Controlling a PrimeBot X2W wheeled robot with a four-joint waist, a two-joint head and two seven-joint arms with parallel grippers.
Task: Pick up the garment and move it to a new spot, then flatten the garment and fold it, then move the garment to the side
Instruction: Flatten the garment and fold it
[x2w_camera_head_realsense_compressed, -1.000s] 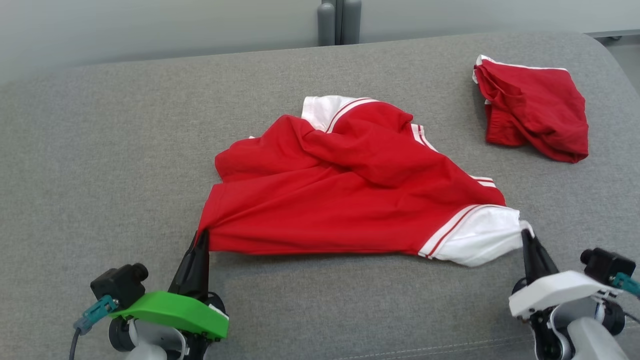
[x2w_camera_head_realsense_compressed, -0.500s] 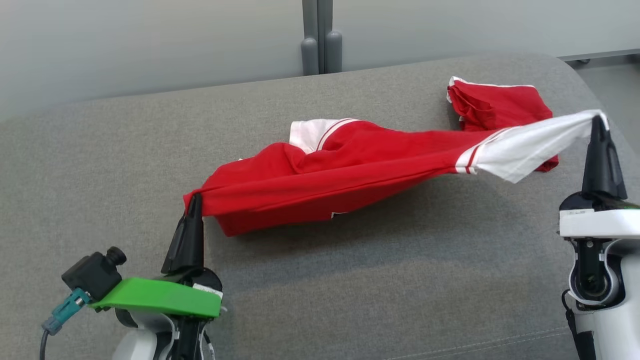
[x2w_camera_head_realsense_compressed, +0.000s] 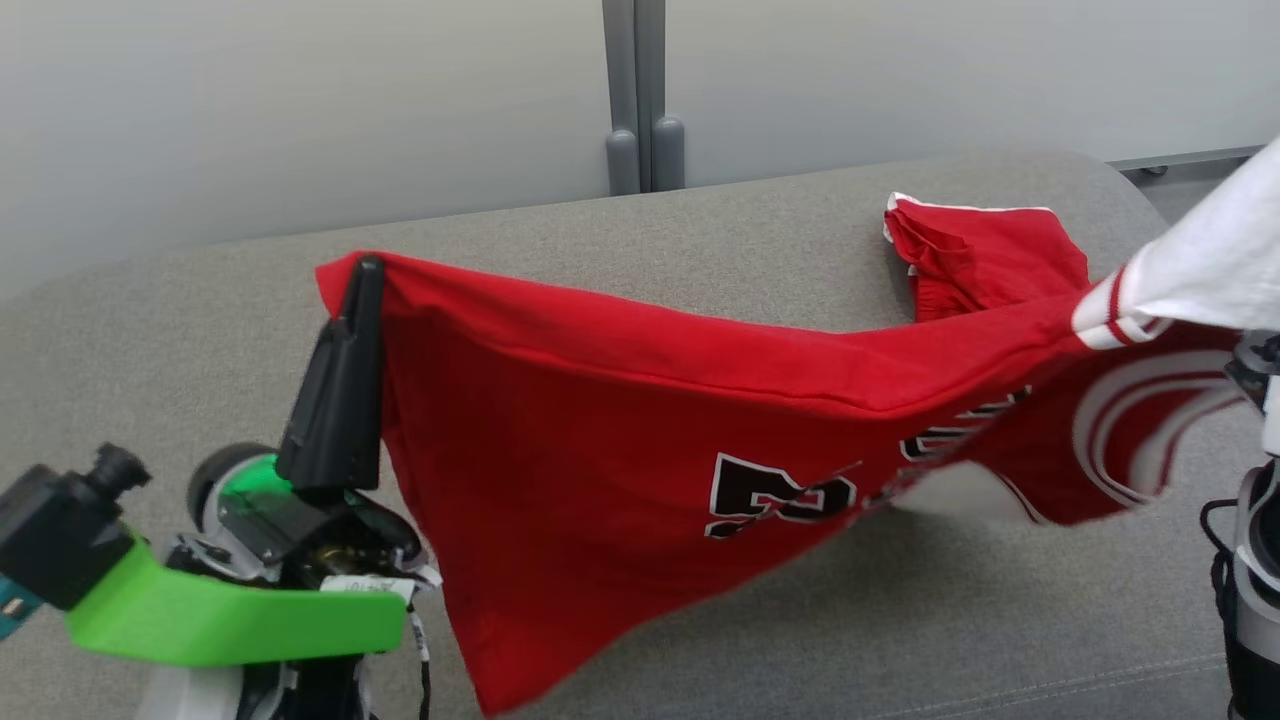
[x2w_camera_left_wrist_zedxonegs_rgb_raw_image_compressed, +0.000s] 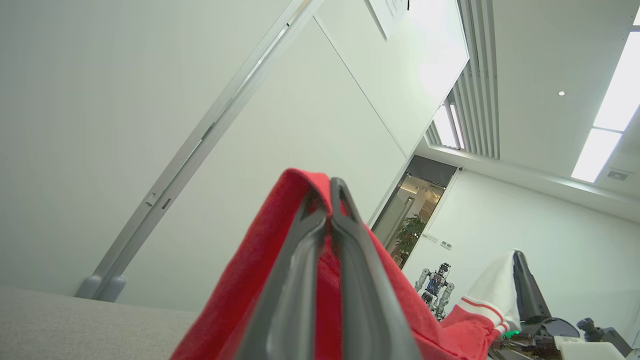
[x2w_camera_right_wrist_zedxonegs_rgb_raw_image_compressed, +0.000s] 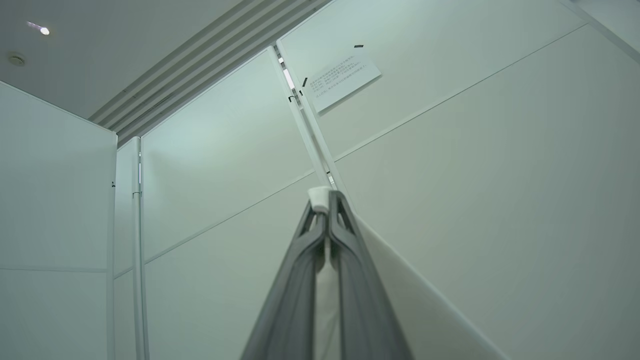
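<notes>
Grey cushion (x2w_camera_head_realsense_compressed: 700, 230); left end effector (x2w_camera_head_realsense_compressed: 368, 266) pinches jersey (x2w_camera_head_realsense_compressed: 600, 420); right end effector (x2w_camera_right_wrist_zedxonegs_rgb_raw_image_compressed: 328, 196) too.

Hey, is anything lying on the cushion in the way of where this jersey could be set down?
One thing: a crumpled red garment lies at the far right of the cushion, behind the right end of the jersey, which the left gripper and right gripper hold up. Setting down left of it looks unobstructed.

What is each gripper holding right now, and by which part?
Both hold the red jersey: the left gripper pinches a red corner, the right gripper pinches the white sleeve.
</notes>
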